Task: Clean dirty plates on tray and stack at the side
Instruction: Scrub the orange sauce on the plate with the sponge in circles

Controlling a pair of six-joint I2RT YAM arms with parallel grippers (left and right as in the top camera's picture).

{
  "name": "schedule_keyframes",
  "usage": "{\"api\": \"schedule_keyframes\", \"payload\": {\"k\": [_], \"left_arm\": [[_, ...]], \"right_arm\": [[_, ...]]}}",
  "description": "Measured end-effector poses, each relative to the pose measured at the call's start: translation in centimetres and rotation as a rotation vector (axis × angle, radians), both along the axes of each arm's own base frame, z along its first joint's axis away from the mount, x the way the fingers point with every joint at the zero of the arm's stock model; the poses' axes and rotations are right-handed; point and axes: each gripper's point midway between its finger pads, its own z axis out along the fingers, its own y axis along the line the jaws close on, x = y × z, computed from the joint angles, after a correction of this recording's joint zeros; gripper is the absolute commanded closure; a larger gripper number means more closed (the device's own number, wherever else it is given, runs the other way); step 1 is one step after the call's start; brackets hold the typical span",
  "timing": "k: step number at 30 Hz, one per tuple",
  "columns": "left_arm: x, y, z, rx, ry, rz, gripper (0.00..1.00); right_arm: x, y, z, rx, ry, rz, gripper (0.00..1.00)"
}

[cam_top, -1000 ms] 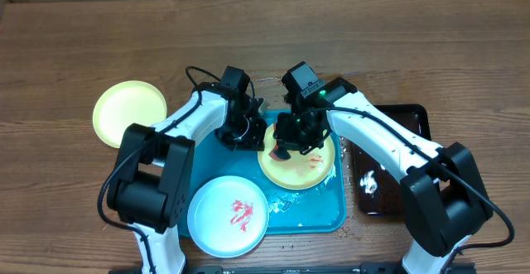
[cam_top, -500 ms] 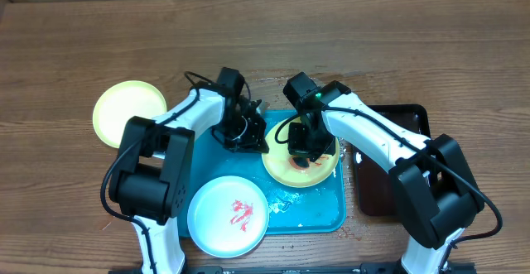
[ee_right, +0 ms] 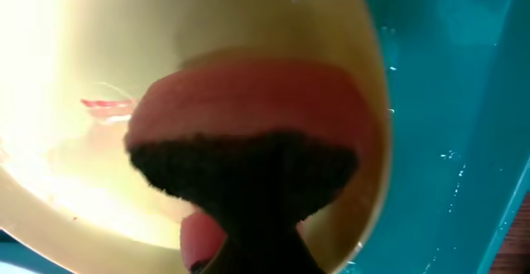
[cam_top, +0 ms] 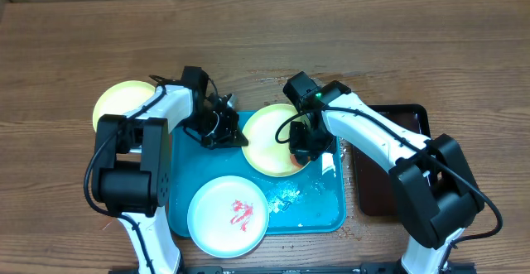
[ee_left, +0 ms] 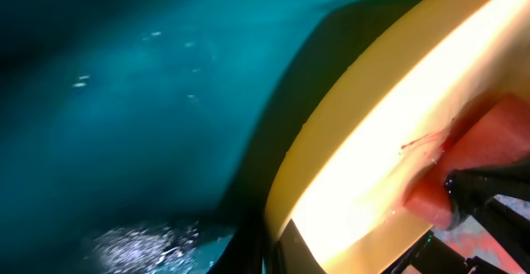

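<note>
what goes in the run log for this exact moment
left gripper: shut on yellow plate rim | right gripper: shut on sponge, pressed on yellow plate | white plate: red smear, on tray

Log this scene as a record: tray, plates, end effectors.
tray: turquoise, wet patches
yellow plate: on tray, faint red streak
white plate: red smear, overhangs tray's near edge
side plate: yellow, on table beside tray
left end effector: shut on yellow plate's rim
right end effector: shut on sponge, sponge against yellow plate
</note>
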Motion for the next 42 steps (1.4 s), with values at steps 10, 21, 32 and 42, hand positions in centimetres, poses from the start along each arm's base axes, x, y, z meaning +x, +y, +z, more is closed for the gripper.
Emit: {"api": "schedule_keyframes", "payload": {"k": [10,21,32,42], "left_arm": [[-0.3,-0.2,-0.2,0.061,-0.019,-0.037,0.96],[-0.6,0.3,1.1,0.357,-0.138,-0.123,0.96],[-1.0,1.0,1.7,0.456,-0.161,-0.146,0.96],[-0.8,1.0,1.7,0.454,-0.168,-0.144,0.96]], "right_arm": [[0.9,0.3,0.0,0.015,-0.055,0.127,0.96],[2.9,1.1,0.1,0.048,-0.151,0.215,0.96],[3.4,1.3,-1.4,0.064,-0.202,0.266,0.96],[1.3,1.7,-2.0,0.123,-0.142,0.376,0.96]]}}
